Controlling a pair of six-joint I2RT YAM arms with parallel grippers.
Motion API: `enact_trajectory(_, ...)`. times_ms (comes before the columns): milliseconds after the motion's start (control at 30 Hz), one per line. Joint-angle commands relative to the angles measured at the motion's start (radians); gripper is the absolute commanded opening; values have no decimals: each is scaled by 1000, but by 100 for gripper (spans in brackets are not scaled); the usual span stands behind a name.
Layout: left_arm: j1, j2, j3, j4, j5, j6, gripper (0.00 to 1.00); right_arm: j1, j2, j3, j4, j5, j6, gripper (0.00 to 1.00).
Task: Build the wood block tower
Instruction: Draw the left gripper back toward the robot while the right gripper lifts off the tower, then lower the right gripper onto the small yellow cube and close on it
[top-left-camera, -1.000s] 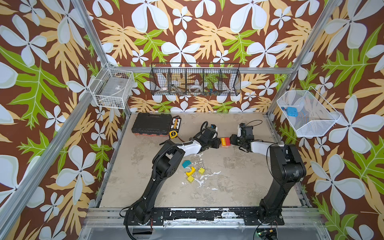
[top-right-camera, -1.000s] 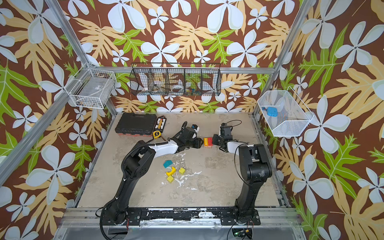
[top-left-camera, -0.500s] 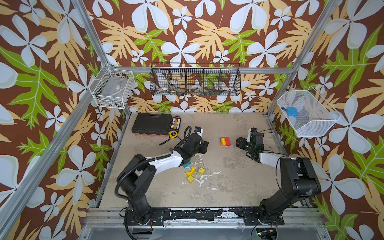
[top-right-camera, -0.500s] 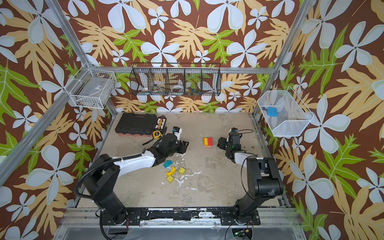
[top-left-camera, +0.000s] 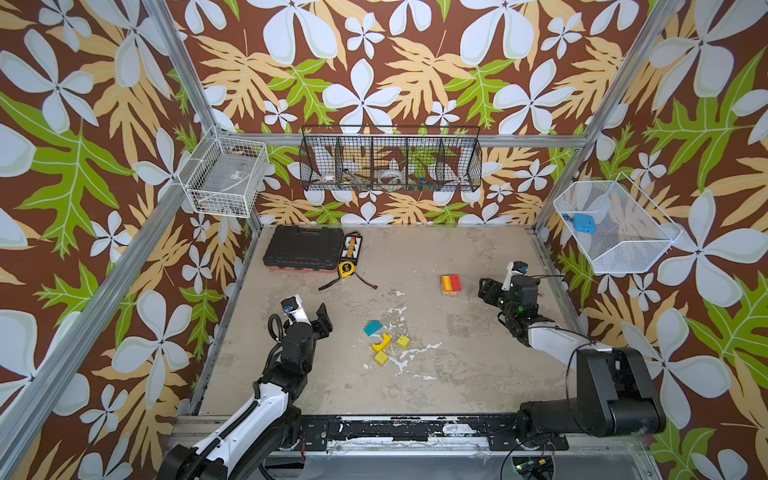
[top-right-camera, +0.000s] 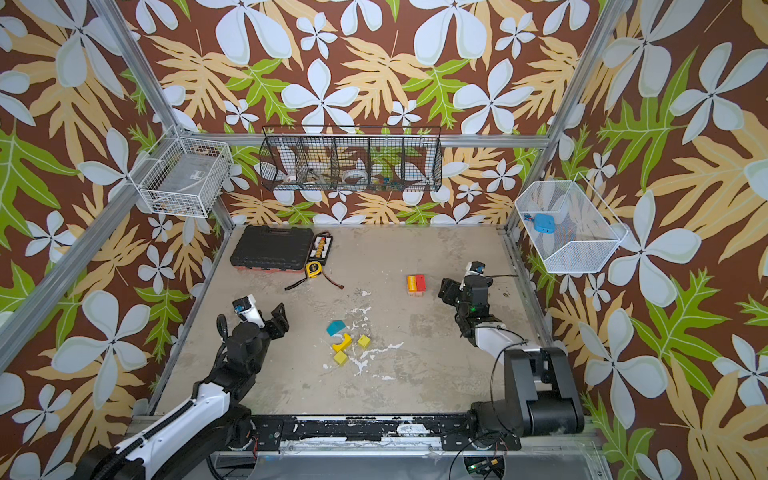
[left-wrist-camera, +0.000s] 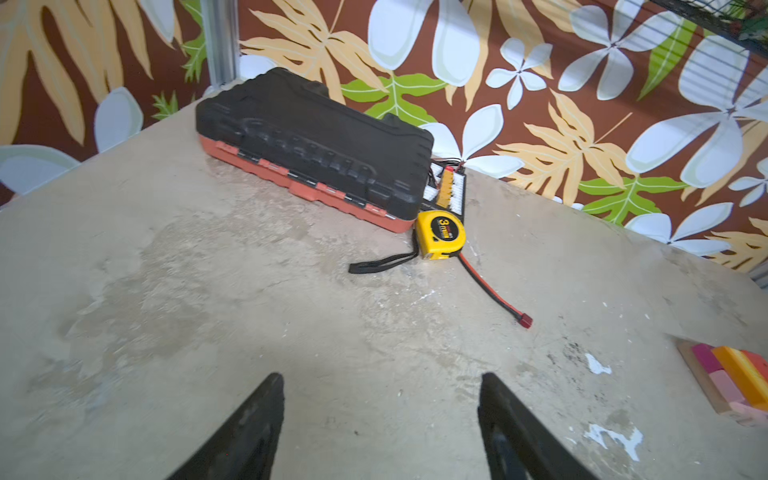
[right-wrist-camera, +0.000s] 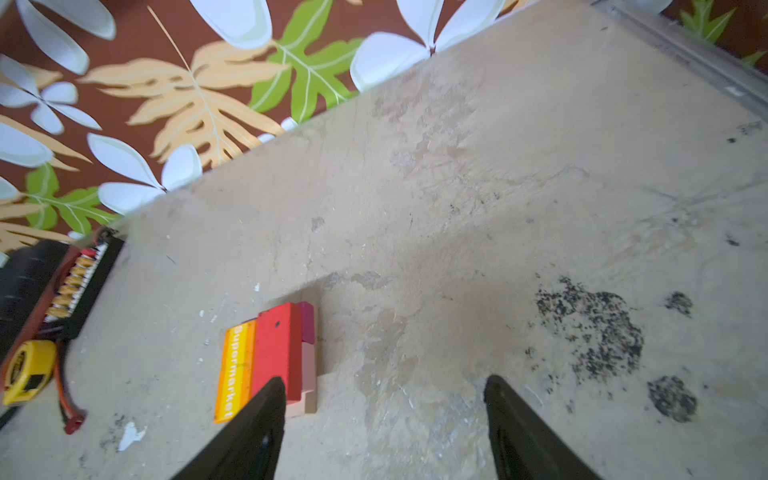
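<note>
Left tool (left-wrist-camera: 381, 378) spread, empty, well apart from the block tower (top-left-camera: 451, 284), right tool (right-wrist-camera: 384, 379) spread, empty, near it, loose blocks (top-left-camera: 382, 343) scattered apart from it.

Red-orange tower (top-left-camera: 451, 284), teal block (top-left-camera: 372, 328), yellow blocks (top-left-camera: 381, 357), black case (top-left-camera: 303, 249), floral brown wallpaper (top-left-camera: 374, 62).

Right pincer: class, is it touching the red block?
Apart. In a top view, bare table shows between the right pincer and the red block.
</note>
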Motion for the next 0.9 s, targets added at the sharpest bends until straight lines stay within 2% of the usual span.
enact_trajectory(0, 12, 1, 1, 121, -54, -18, 82, 88, -134, -52, -13, 23, 51, 78)
enact_trajectory(133, 12, 92, 21, 160, -35, -13, 82, 329, -283, -76, -86, 187, 38, 79)
enact_trajectory(233, 11, 134, 47, 148, -12, -7, 86, 482, -331, -113, -91, 250, 49, 79)
enact_trajectory(333, 12, 116, 34, 157, 1, -1, 90, 613, -328, -118, -111, 302, 62, 79)
enact_trajectory(467, 12, 76, 6, 175, 25, 6, 94, 735, -248, -104, -137, 327, 99, 77)
enact_trajectory(633, 12, 63, -2, 179, 48, 14, 98, 854, -55, -27, -137, 331, 129, 70)
enact_trajectory(733, 12, 71, 0, 177, 48, 14, 98, 908, 80, 69, -200, 346, 123, 67)
enact_trajectory(867, 12, 82, 6, 178, 61, 17, 98, 942, 173, 114, -201, 357, 117, 66)
